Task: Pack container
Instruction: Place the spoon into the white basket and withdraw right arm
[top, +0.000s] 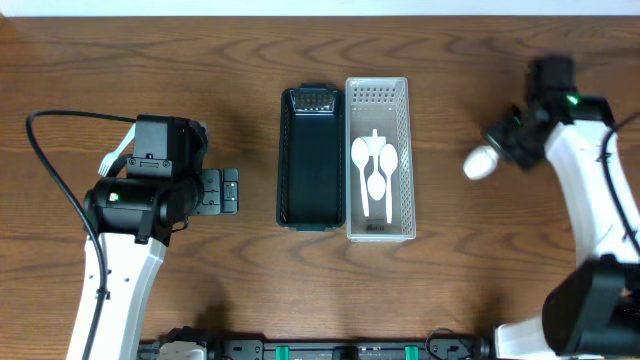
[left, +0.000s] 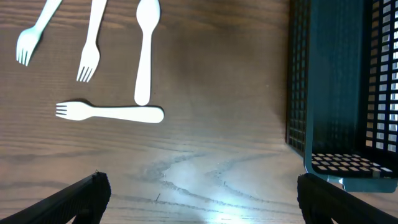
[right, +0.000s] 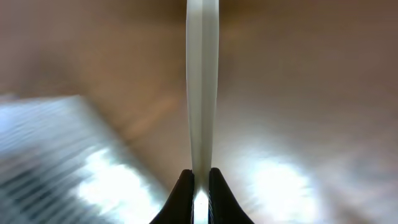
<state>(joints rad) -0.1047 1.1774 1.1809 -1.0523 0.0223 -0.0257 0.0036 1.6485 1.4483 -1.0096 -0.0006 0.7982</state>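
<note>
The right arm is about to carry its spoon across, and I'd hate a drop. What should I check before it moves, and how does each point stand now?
1. Right gripper shut on the white spoon: ok.
2. Handle centred between the fingers: ok, by the right wrist view.
3. Spoon lifted off the table: cannot tell.
4. White basket has room beside its spoons: ok.
5. Left gripper open, on the far side of the dark basket, off the right arm's path: ok.
</note>
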